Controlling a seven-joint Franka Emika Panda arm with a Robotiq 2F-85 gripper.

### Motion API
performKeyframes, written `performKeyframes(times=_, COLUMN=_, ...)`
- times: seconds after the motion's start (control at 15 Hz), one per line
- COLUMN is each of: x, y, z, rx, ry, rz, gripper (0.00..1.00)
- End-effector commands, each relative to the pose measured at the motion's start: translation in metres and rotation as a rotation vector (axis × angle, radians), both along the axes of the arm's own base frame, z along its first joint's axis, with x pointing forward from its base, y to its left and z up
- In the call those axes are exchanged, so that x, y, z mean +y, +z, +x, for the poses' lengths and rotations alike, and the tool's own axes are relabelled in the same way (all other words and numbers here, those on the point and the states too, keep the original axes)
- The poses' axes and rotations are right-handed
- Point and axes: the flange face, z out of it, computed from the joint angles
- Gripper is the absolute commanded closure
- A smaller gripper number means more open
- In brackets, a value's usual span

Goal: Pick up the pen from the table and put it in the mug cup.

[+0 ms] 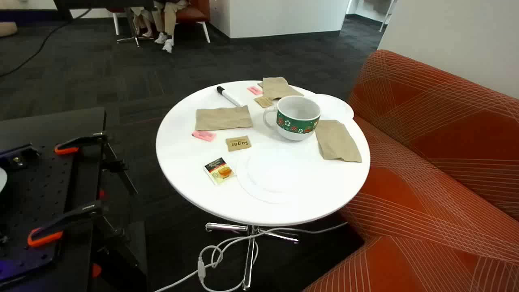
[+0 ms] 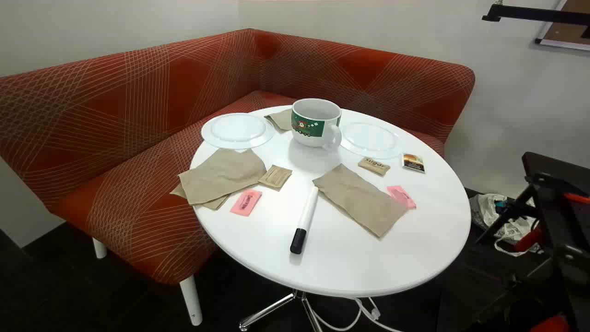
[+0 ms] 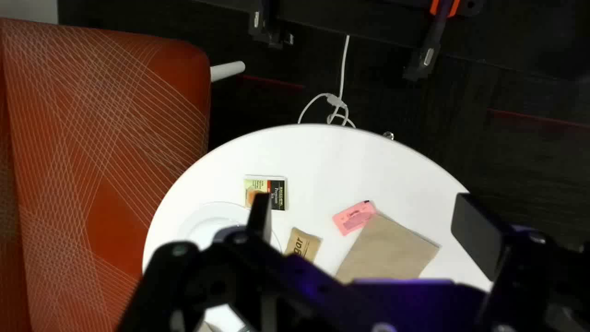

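Note:
The pen (image 1: 229, 97) is a white marker with a black cap. It lies on the round white table (image 1: 182, 158), its white end at a brown napkin's edge. In an exterior view the pen (image 2: 305, 216) has its cap near the table's rim. The mug cup (image 1: 297, 123) stands upright, white with a green patterned band and a side handle. It also shows in an exterior view (image 2: 309, 127). My gripper (image 3: 368, 223) is open and empty above the table (image 3: 332, 157) in the wrist view, out of view in both exterior views. Pen and mug are not visible in the wrist view.
Brown napkins (image 1: 224, 118) (image 2: 226, 175), a sugar packet (image 1: 238, 143), pink packets (image 2: 246, 202) and a tea packet (image 1: 219, 170) lie around. Clear plates (image 2: 237, 130) (image 2: 370, 139) flank the mug. A red-orange sofa (image 1: 405, 182) borders the table; a black bench with clamps (image 1: 44, 194) stands beside it.

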Motion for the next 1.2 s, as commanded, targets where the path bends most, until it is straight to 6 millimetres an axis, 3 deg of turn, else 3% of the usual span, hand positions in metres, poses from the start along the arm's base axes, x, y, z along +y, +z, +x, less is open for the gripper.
performKeyframes(times=0.0, x=0.000, y=0.000, z=0.000, rx=0.001, ry=0.000, rz=0.000, gripper=0.00)
performKeyframes(times=0.4, x=0.000, y=0.000, z=0.000, rx=0.001, ry=0.000, rz=0.000, gripper=0.00)
performKeyframes(times=0.8, x=0.027, y=-0.005, z=0.046, rx=-0.044, ry=-0.006, rz=0.054, gripper=0.00)
performKeyframes(times=1.13, x=0.068, y=-0.029, z=0.087, rx=-0.143, ry=-0.079, rz=0.203, gripper=0.00)
